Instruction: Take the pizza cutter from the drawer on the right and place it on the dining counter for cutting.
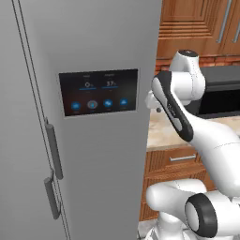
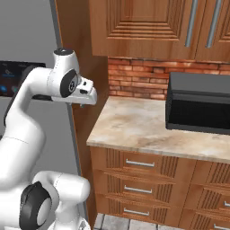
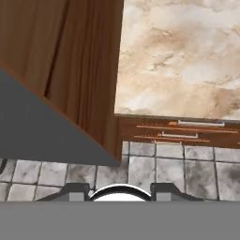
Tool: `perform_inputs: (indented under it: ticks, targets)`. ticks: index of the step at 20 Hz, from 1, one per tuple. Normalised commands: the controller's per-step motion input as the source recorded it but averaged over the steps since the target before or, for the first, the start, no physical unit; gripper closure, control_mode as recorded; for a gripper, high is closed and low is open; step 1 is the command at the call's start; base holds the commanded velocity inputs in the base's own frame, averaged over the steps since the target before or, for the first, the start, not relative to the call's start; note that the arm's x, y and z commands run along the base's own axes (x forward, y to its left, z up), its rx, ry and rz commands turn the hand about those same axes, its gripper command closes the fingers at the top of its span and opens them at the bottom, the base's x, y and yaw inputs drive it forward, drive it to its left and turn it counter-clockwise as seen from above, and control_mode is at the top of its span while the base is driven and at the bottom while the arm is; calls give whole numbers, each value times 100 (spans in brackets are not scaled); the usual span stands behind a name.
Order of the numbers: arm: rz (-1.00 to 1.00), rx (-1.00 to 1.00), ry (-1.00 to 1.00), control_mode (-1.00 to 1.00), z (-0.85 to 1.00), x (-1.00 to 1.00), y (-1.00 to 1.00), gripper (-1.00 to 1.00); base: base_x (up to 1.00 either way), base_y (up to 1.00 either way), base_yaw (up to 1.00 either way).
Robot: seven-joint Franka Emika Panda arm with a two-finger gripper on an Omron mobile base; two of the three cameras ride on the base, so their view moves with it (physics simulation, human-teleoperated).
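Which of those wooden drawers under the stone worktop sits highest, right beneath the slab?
The top drawer, directly under the worktop edge at the left end. The two others in its stack, and, sit below it. All three are shut.

White arm folded high, elbow bent sharply. In left base view, arm rises from lower right of frame, dark-padded link slants up toward centre right, rounded joint at top. In right base view, arm climbs from lower left, upper link arcs to rounded joint at upper left, hand juts toward frame centre, angled slightly down. Gripper (image 3: 120, 191) at bottom centre of hand view, two dark finger tips (image 3: 75, 191) apart, jaws partly parted, nothing between them.
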Motion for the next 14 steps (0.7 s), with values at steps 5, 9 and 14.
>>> perform_inputs:
  ticks: [5, 9, 14]
  targets:
    - [0, 8, 0, -100, -3, -24, -42, -100, 0, 0, 0]
    - [1, 25, -2, -100, -31, -56, -99, -100, 0, 0, 0]
    - [-17, 37, -2, -100, -64, -18, -94, -100, 0, 0, 0]
